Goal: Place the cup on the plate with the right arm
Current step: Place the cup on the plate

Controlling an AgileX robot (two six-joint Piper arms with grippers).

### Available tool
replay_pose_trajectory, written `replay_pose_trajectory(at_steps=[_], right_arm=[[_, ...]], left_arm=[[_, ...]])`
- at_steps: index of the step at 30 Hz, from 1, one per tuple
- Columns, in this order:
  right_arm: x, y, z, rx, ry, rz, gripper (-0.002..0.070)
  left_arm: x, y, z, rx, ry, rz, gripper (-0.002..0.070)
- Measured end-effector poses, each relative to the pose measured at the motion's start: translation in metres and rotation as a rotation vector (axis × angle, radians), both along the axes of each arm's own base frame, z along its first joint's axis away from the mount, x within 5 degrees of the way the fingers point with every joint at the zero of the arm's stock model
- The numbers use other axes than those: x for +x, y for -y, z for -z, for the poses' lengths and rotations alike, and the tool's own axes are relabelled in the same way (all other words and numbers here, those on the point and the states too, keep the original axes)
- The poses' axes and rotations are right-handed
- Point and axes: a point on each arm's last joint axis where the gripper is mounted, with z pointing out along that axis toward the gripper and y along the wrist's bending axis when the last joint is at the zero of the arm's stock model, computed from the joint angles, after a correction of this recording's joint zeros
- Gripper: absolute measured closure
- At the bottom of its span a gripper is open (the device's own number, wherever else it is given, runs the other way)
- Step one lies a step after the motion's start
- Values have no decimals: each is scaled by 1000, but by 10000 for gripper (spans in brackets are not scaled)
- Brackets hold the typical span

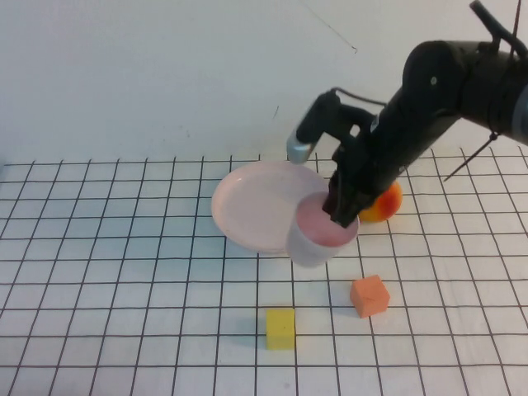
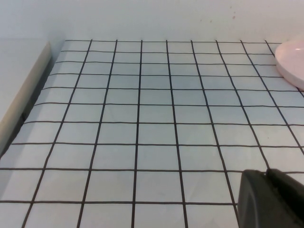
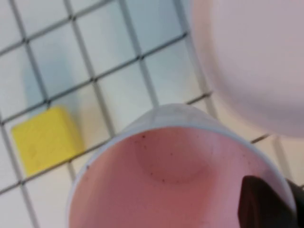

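Now the right gripper (image 1: 342, 216) is at the cup (image 1: 318, 235), its jaws pinched on the far-right part of the rim, 1 finger (image 3: 266, 204) dipping inside the pink bowl of it; the cup is held in the air above the gridded table (image 1: 124, 272), just in front of the plate (image 1: 256, 206) and overlapping its near-right edge from the high view, so whether the 2 touch I cannot tell; the plate itself lies flat and bare; behind the arm an orange-red fruit (image 1: 384, 205) peeks out; nearer the robot sit 2 blocks, a yellow cube (image 1: 280, 328) and an orange cube (image 1: 369, 295), both apart from the cup; over on the left, only a dark corner of the left gripper (image 2: 270, 199) shows above bare grid, well away from the plate, and I cannot tell how it stands.
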Motion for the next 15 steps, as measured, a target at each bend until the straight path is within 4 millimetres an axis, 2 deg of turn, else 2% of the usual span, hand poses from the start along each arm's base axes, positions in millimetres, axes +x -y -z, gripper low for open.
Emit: replay_pose_trajectory(at_steps=[3,6,10,15], right_arm=[[20,-9,-21,67,144,22,657],[38,-17,-25,108,234,41,657],[59,-27,-8,108,249,42,657],[73,-34,22,64,184,32,657]], left_arm=[[0,0,0,0,0,0,678],[0,0,0,0,0,0,678],[0,0,0,0,0,0,678],[0,0,0,0,0,0,678]])
